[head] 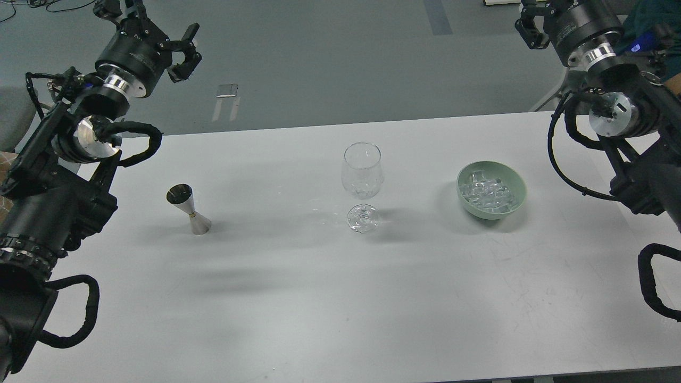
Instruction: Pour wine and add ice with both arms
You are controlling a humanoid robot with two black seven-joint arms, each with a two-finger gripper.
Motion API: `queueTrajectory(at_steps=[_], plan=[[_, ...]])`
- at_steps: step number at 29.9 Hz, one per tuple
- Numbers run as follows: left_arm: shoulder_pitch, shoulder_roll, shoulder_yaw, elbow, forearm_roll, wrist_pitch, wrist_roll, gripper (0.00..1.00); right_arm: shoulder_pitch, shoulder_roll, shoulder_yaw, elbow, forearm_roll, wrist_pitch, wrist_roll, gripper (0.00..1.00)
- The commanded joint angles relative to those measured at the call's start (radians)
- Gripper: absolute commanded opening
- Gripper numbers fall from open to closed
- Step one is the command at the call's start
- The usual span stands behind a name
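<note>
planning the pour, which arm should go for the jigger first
Left. The jigger stands on the left arm's side, the left gripper open above it; the right gripper is across the table.

Left tool (154,40) raised, fingers spread; right tool (534,21) raised, state unclear

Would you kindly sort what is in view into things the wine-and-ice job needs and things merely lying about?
Needed:
jigger
wine glass
ice
green bowl
left gripper
right gripper

Lying about:
metal plate on the floor
chair at the left edge
</note>
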State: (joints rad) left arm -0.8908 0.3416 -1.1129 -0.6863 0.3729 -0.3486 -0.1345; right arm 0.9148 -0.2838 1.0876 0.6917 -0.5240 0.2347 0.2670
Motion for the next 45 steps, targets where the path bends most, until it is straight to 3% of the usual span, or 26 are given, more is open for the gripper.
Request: queueTrajectory(at_steps=[1, 4, 14, 17, 21, 29, 45], plan=[[0.004, -0.003, 0.001, -0.002, 0.003, 0.0, -0.011, 0.99, -0.002, 0.0, 0.0, 0.008, 0.001, 0.0, -0.046, 1.0], [0.007, -0.003, 0.001, -0.013, 0.004, -0.001, -0.016, 0.99, -0.002, -0.001, 0.0, 0.009, 0.01, -0.002, -0.072, 1.0], [0.027, 0.0, 0.001, -0.05, 0.006, -0.003, -0.016, 0.99, -0.011, 0.002, 0.0, 0.022, 0.01, -0.005, -0.074, 1.0], [0.029, 0.005, 0.002, -0.053, 0.006, -0.007, -0.001, 0.98, -0.017, 0.002, 0.0, 0.037, 0.01, -0.006, -0.072, 1.0], [0.029, 0.005, -0.001, -0.065, 0.003, 0.002, 0.056, 0.98, -0.017, 0.0, 0.0, 0.037, 0.01, -0.006, -0.072, 1.0], [0.064, 0.013, -0.004, -0.15, -0.008, 0.002, 0.064, 0.96, -0.024, 0.002, 0.0, 0.037, 0.01, -0.012, -0.072, 1.0], [0.079, 0.014, -0.016, -0.151, -0.011, 0.002, 0.101, 0.96, -0.025, 0.002, 0.0, 0.038, 0.01, -0.012, -0.072, 1.0]])
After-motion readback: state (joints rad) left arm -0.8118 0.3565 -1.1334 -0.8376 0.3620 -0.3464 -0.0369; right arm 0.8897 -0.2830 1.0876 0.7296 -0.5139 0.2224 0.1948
